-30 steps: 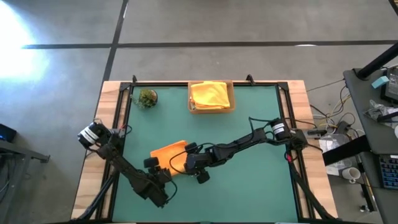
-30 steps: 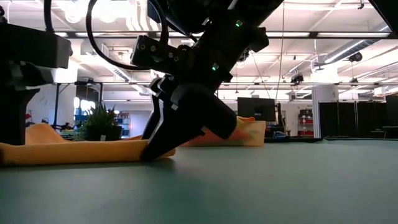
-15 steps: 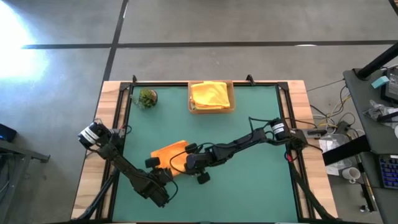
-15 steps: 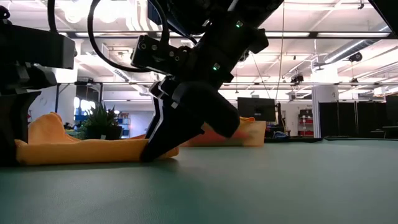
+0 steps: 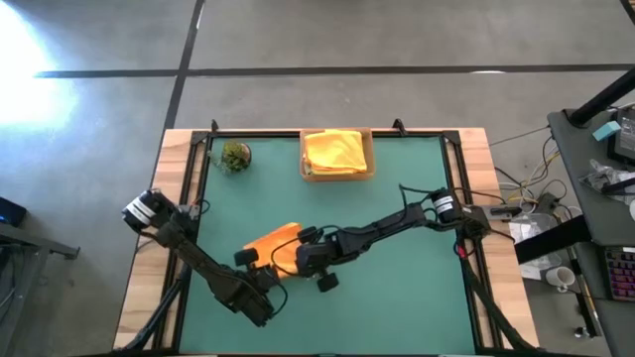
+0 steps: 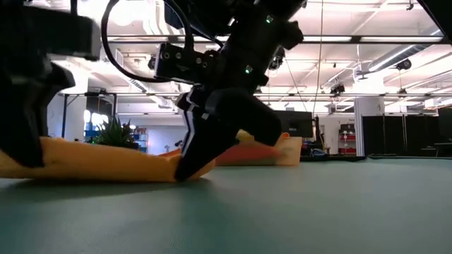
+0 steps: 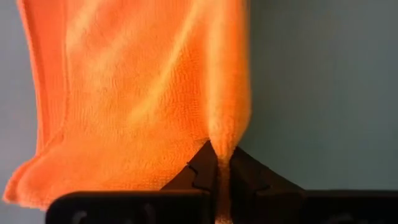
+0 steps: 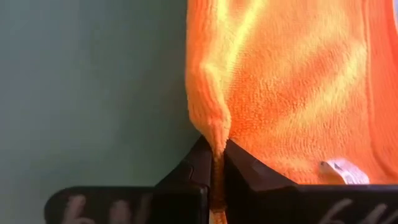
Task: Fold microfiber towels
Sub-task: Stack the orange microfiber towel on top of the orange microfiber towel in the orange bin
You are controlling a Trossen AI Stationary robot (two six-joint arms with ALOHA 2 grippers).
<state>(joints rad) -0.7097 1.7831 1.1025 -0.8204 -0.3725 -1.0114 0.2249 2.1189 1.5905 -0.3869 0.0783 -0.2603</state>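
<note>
An orange microfiber towel [image 5: 270, 240] lies on the green mat [image 5: 397, 288], left of the table's middle. Both grippers stand at its near edge and point steeply down. My left gripper [image 7: 219, 163] is shut on the edge toward the towel's left end. My right gripper [image 8: 216, 163] is shut on it toward the right end. In the low view the towel [image 6: 106, 162] sags between the two arms, its left end raised off the mat. A yellow towel [image 5: 335, 149] lies in the cardboard tray. My left gripper pinches a puckered ridge of the towel's near edge [image 7: 221, 140] between its two fingers, coming steeply from above. That end is raised off the mat and the cloth runs away from the fingers. One layer or several, I cannot tell. My right gripper pinches the towel's near edge [image 8: 214, 134] between its two fingers, slanting down from the table's right. The cloth bunches into a narrow ridge at the fingers. In the low view this end [image 6: 185, 169] sits at the mat.
The tan tray [image 5: 337, 177] stands at the far edge, in the middle. A small potted plant [image 5: 235, 156] stands at the far left. Bare green mat stretches to the right of the arms and toward the near edge.
My left gripper has gone up a little with the towel's left end. That end lay flat on the mat and now hangs above it, while the right end has stayed low by my right gripper.
</note>
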